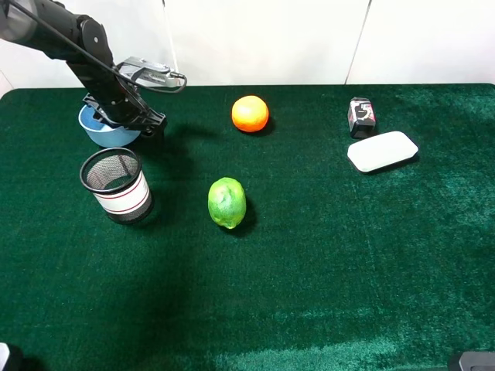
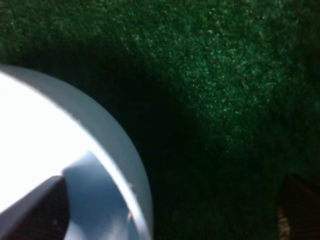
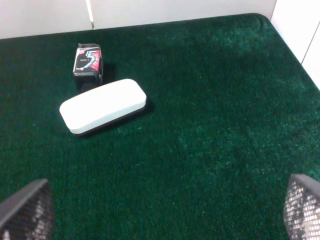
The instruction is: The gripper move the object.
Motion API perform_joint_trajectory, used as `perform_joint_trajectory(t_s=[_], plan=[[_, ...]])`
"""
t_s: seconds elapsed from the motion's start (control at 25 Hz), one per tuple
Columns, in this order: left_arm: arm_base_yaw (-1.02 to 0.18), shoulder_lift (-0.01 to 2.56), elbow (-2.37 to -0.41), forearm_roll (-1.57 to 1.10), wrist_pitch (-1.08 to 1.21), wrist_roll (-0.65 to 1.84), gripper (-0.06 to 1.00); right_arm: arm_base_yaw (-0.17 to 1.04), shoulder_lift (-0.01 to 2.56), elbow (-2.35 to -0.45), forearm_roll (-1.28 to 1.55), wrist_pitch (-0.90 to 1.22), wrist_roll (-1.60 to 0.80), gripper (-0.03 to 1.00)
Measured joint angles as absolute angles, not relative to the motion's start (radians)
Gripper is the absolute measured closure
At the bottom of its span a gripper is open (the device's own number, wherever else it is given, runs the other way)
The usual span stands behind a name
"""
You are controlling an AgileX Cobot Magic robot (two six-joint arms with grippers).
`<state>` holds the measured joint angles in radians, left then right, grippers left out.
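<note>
My left end effector [image 2: 165, 212] stands open astride the rim of the blue bowl [image 1: 108, 136] at the far-left corner of the table [image 1: 325, 263], so I should pinch the wall firmly and lift clear of the nearby mesh cup [image 1: 117, 185].

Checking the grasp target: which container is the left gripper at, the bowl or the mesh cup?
The blue bowl: the left gripper straddles its rim, with one finger inside. The mesh cup stands apart, untouched.
</note>
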<state>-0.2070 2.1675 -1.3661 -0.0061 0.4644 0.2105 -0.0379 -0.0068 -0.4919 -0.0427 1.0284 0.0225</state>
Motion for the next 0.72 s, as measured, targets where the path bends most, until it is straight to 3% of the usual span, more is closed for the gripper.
perform_joint_trajectory(t_s=[0.2, 0.48, 0.56, 0.72], plan=[[-0.207, 2.168, -1.366, -0.006, 0.461, 0.21, 0.38, -0.038, -0.007, -0.492, -0.043, 1.028, 0.022, 0.28], [-0.207, 2.168, -1.366, -0.006, 0.461, 0.21, 0.84, -0.038, -0.007, -0.492, -0.043, 1.028, 0.022, 0.28], [-0.207, 2.168, -1.366, 0.0, 0.461, 0.21, 0.89, -0.038, -0.007, -0.492, -0.043, 1.028, 0.022, 0.28], [-0.207, 2.168, -1.366, 0.0, 0.461, 0.21, 0.89, -0.038, -0.007, -0.492, -0.043, 1.028, 0.022, 0.28]])
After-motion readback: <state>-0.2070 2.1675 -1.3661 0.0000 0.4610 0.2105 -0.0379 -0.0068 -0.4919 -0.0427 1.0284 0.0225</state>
